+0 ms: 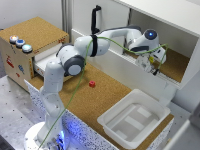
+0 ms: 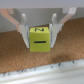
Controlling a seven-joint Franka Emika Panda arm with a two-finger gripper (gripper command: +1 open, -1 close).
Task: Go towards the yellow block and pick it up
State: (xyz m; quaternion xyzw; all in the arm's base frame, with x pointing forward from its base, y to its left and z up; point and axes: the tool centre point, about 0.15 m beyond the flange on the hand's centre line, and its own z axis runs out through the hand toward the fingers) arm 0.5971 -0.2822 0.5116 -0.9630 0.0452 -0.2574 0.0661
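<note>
The yellow block (image 2: 40, 39) you were after sat pinched between the fingers (image 2: 23, 31), lifted above the cork shelf (image 2: 42, 62), with the red cube (image 1: 92, 84) on the bench (image 1: 102, 102).

arm (image 1: 75, 55): reaching into shelf | gripper (image 2: 40, 31): jaws clamped on yellow block (image 2: 39, 40)

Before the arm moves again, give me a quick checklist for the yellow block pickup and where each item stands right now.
1. Yellow block sits between the claw fingers: ok, wrist view.
2. Fingers pressed against the block's sides: ok, wrist view.
3. Block lifted off the cork surface: cannot tell.
4. Claw clear of the shelf wall in the exterior view: cannot tell.
5. Red cube away from the claw: ok, it lies apart on the cork table.
</note>
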